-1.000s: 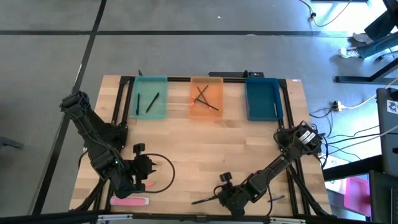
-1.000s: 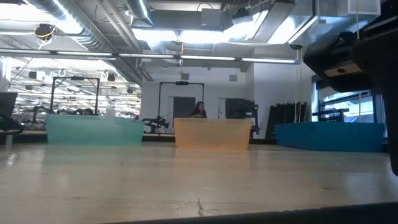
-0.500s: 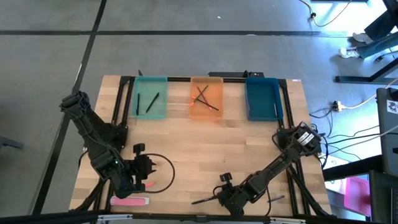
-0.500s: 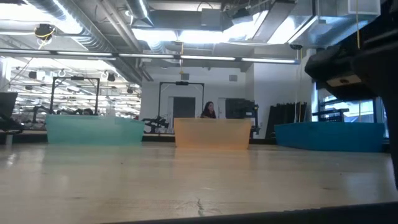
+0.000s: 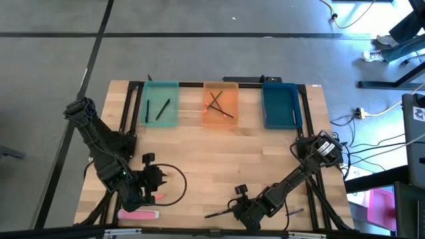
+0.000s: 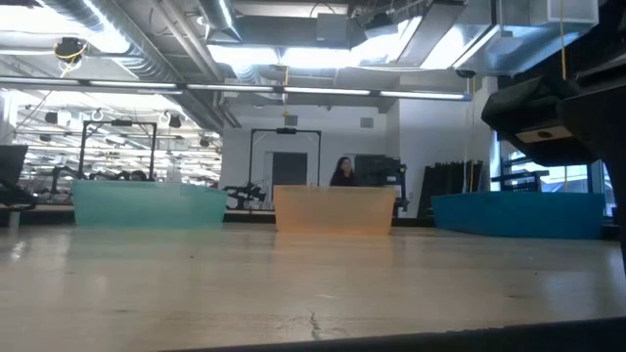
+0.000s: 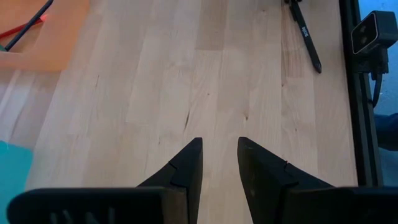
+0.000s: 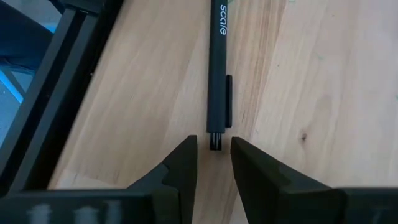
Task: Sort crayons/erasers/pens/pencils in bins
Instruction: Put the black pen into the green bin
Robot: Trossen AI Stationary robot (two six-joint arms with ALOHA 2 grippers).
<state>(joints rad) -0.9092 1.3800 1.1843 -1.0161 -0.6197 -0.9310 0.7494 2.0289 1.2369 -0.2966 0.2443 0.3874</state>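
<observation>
A black pen [image 8: 217, 68] lies flat on the table near its near edge [image 5: 216, 214]. My right gripper [image 8: 214, 148] is open over it, one fingertip on each side of the pen's clicker end [image 8: 215, 140]; I see no touch. In the high view my right gripper [image 5: 234, 212] sits at the pen's right end. My left gripper [image 7: 220, 146], at the near left [image 5: 161, 186], is open over bare wood. A pink eraser [image 5: 138, 214] lies flat by the near edge. The teal bin [image 5: 161, 104] holds two black pens, the orange bin [image 5: 220, 105] crossed pencils. The blue bin [image 5: 279, 105] stands to their right.
A black cable loop [image 5: 178, 186] lies beside my left gripper. A small dark stick [image 5: 295, 212] lies right of my right arm. A camera [image 7: 373, 31] sits on the black frame at the near edge. Bare wood lies between the bins and the grippers.
My right arm has sunk slightly toward the pen, as the low view shows. Nothing on the table has moved.
</observation>
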